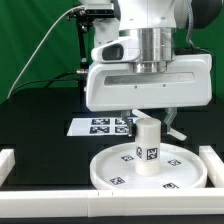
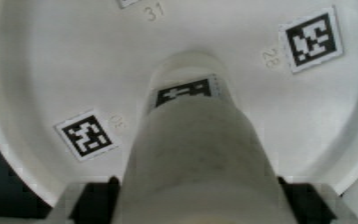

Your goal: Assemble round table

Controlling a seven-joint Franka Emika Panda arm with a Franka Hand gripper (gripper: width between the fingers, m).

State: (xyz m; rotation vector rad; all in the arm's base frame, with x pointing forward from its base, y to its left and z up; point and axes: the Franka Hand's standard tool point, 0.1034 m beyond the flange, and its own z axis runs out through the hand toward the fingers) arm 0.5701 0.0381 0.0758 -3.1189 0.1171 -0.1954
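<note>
The large rimmed round disc [image 1: 182,172] lies flat on the black table, with square tags on its face. The short thick cylinder leg [image 1: 148,152] stands upright at the disc's centre. My gripper [image 1: 152,122] is directly above it, with its fingers down around the leg's top. In the wrist view the leg [image 2: 202,140] fills the gap between the two black pads [image 2: 105,196], which touch its sides, and the disc [image 2: 78,60] lies below. The gripper [image 2: 201,197] is shut on the leg. The cross-shaped foot piece is partly in view behind the leg and my fingers.
The marker board [image 1: 103,125] lies behind the disc. White border rails run along the front [image 1: 45,203], the exterior view's left [image 1: 8,160] and its right [image 1: 213,163]. A green backdrop stands behind the table.
</note>
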